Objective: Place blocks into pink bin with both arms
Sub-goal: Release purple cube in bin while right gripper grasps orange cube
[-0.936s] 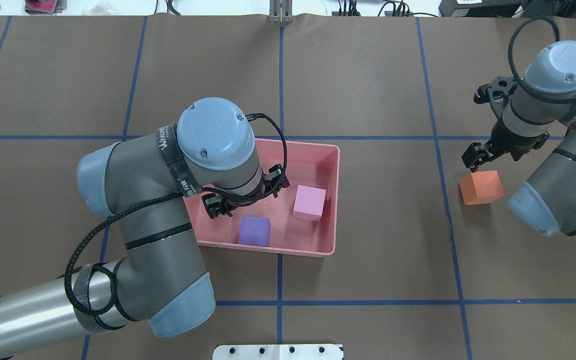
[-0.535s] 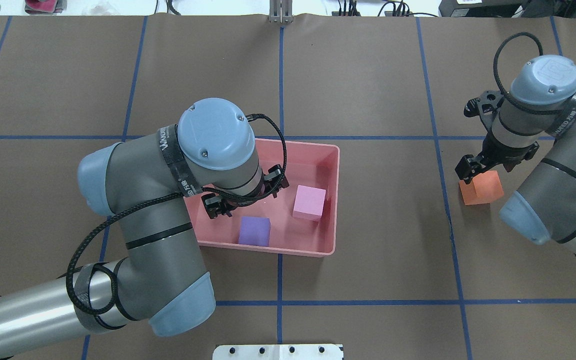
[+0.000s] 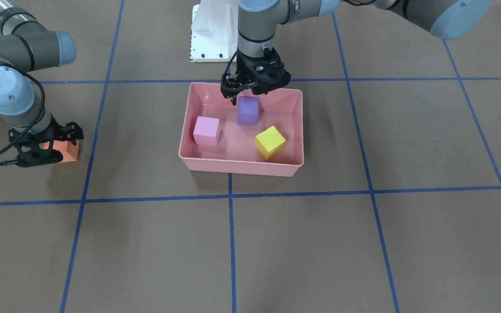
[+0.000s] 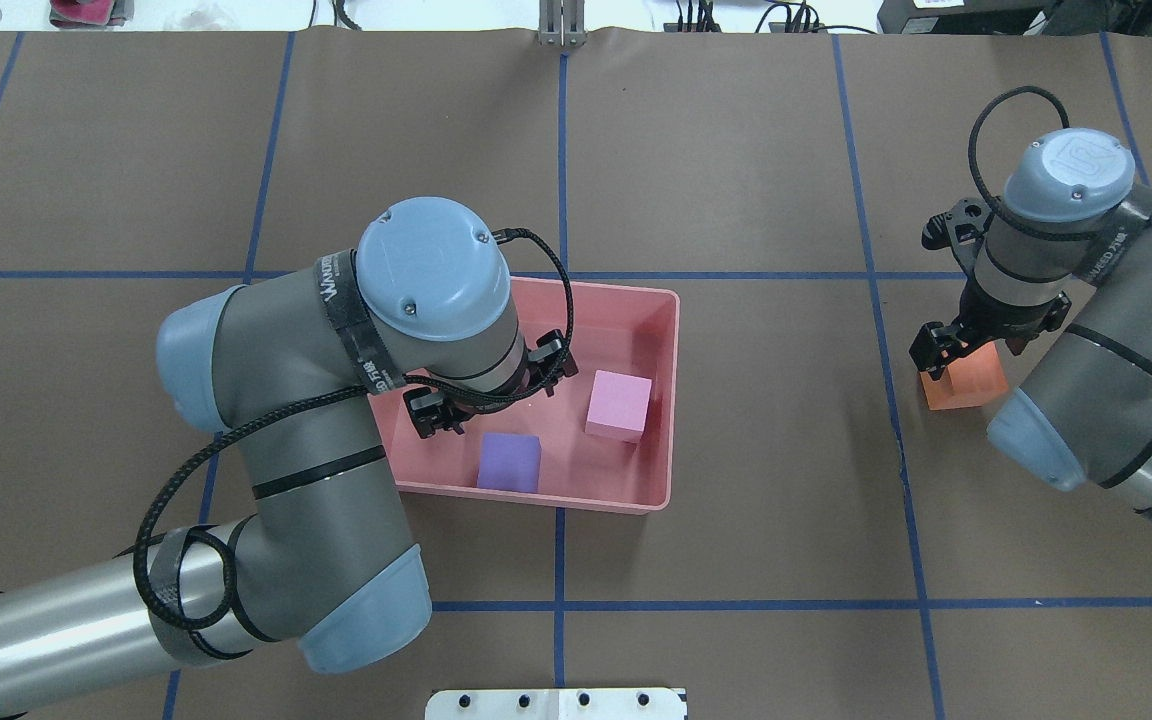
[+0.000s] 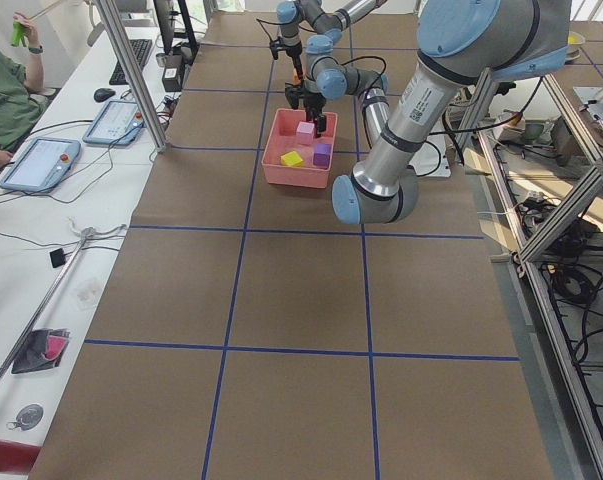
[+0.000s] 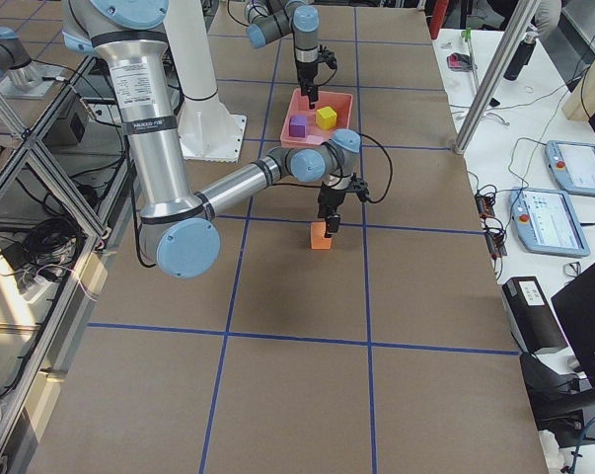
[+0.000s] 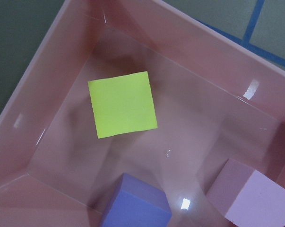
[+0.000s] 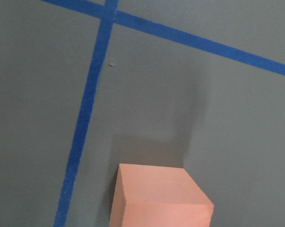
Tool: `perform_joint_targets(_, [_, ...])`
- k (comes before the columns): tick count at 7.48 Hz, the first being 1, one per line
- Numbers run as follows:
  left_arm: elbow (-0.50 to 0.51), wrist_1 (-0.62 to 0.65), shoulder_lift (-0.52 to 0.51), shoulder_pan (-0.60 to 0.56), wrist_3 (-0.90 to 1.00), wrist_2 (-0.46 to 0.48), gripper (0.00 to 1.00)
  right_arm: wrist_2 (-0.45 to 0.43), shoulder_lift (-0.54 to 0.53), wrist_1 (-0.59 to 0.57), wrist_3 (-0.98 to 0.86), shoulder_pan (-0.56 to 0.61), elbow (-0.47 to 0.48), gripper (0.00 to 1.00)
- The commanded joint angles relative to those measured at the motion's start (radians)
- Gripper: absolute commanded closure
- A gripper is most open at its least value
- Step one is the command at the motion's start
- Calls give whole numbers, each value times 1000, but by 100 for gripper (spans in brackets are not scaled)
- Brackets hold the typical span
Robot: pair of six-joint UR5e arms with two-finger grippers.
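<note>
The pink bin (image 4: 672, 400) sits mid-table and holds the light pink block (image 4: 619, 404) and the purple block (image 4: 510, 462). The yellow block (image 3: 270, 141) also lies in the pink bin (image 3: 237, 167); in the overhead view my left arm hides it. My left gripper (image 4: 491, 385) hangs open and empty over the bin, above the purple block (image 3: 248, 111). The orange block (image 4: 974, 382) stands on the table at the right. My right gripper (image 4: 966, 355) is open, low over it, fingers still above the orange block (image 3: 68, 153).
The white robot base plate (image 4: 556, 703) is at the near table edge. Blue tape lines cross the brown table cover. A metal bracket (image 4: 561, 25) stands at the far edge. Operator desks with tablets (image 5: 41, 165) run along the far side.
My right arm has swung toward the view's left and come down so its gripper now covers part of the orange block. My left arm and the blocks in the bin have not moved.
</note>
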Motion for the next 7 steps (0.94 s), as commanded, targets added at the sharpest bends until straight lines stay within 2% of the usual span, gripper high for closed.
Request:
perform_joint_targets(1, [0, 0, 0, -1, 4, 2, 0, -6, 4, 1, -1, -22, -26, 0])
perform_joint_targets(2, [0, 0, 0, 0, 5, 0, 0, -6, 5, 1, -1, -31, -34, 7])
perform_joint_targets(3, [-1, 0, 0, -1, 7, 0, 0, -6, 7, 1, -3, -31, -34, 79])
perform_joint_targets(4, [-14, 0, -2, -7, 8, 0, 0, 0, 19, 1, -21, -28, -19, 100])
perform_joint_targets(7, [-93, 30, 30, -91, 130, -5, 0, 26, 19, -12, -10, 66, 97, 100])
